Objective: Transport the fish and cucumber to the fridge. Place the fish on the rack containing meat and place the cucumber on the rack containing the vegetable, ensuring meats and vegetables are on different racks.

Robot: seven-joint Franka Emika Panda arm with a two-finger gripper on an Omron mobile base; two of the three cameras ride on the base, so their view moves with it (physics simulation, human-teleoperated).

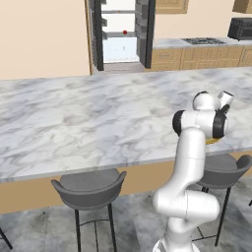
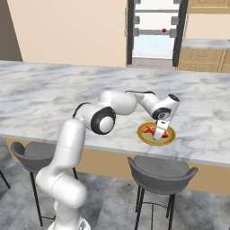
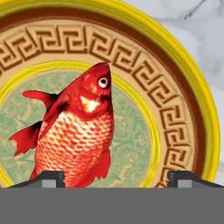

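The red fish [image 3: 78, 135] lies on a round yellow-rimmed plate [image 3: 205, 109] with a green centre, its head pointing away from the hand. My gripper [image 3: 118, 178] hangs just above it, open, with the fingertips [image 3: 50, 177] wide apart, the left one over the fish's body and the right one off to its right. In the right base view the gripper [image 2: 160, 130] reaches down onto the plate [image 2: 141, 134] near the counter's front edge, and bits of the fish [image 2: 166, 134] show beside it. The fridge [image 2: 155, 31] stands open far behind the counter, with the red round vegetable [image 2: 164, 30] on a shelf. The cucumber and the meat are out of view.
A wide marble counter [image 1: 88, 123] lies between me and the fridge [image 1: 120, 34]. Grey stools [image 1: 91, 189] [image 2: 161, 173] stand along its near side. Wooden cabinets with a cooktop [image 1: 204, 42] run to the right of the fridge.
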